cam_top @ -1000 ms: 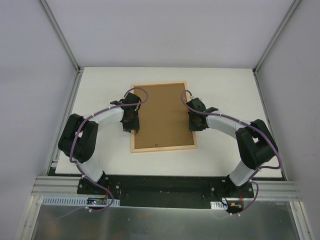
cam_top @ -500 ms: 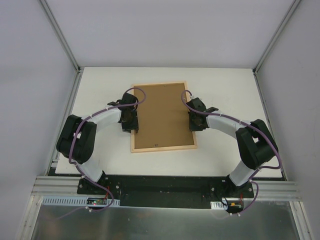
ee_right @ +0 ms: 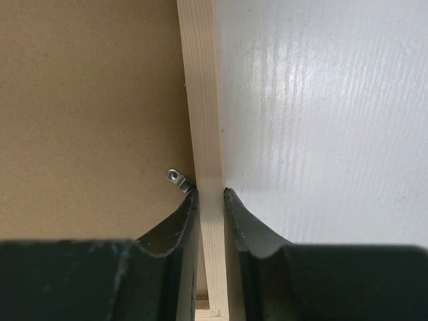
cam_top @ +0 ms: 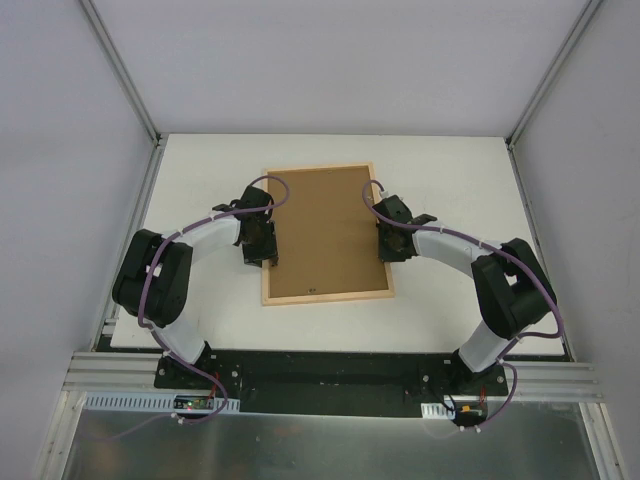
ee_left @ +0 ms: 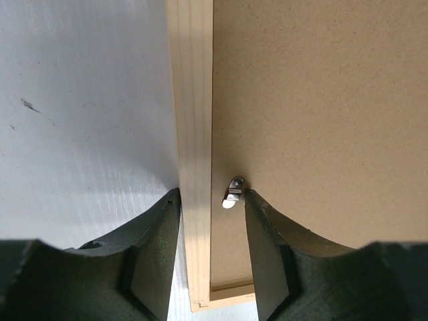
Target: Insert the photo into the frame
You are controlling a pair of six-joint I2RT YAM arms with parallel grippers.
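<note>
Evidently the closing stage is in hand. The white counter (cam_top: 200,170) is taken up at its middle by the frame (cam_top: 330,296), which is laid face down with its long sides running away from the arm bases. Inside the frame's wooden rails the brown backing board (cam_top: 325,225) is seated flat. The photo cannot be seen anywhere; it is judged to be lying beneath that board, though this is hidden.

At the frame's left rail the left pincer (ee_left: 210,197) is held open astride the wood. One finger is set on the counter side and the other on the board, touching a small metal clip (ee_left: 232,194). At the frame's right rail the right pincer (ee_right: 209,194) is closed on the strip, its fingers pressed against both faces of it, so that the frame is steadied. A second clip (ee_right: 178,178) is seen just inside that rail, its tab reaching to the wood beside the inner finger.

The left clip's tab is pointed along the rail rather than into it, so it is judged not yet fastened. A short sideways nudge by the inner finger is called for next, with the frame pinned by the other pincer. What stands in the way is the clip's smallness and the rail close beside it, by which a slip of the fingertip is made likely.
</note>
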